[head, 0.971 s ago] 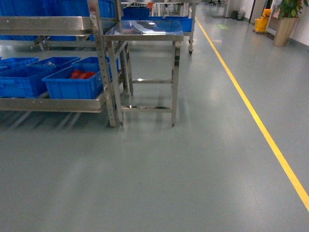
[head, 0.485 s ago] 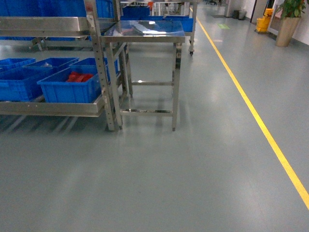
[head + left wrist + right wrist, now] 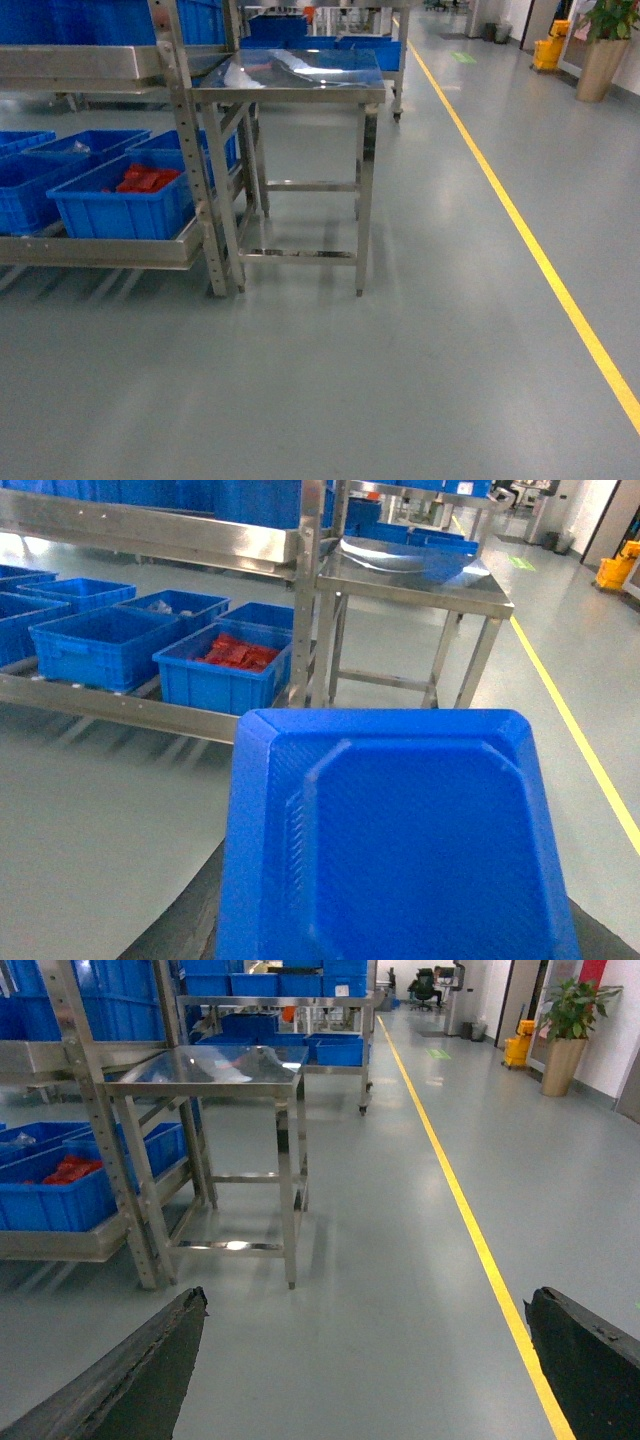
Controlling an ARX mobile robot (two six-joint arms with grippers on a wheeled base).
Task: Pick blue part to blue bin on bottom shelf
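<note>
Blue bins sit at your far left on the bottom shelf, the nearest one holding red parts. Just right of the rack post stands a steel table, then bare grey floor and a yellow line. In your left wrist view a blue part fills the foreground; that gripper clasps it. Your right gripper hangs with its dark fingers spread wide, nothing between them.
</note>
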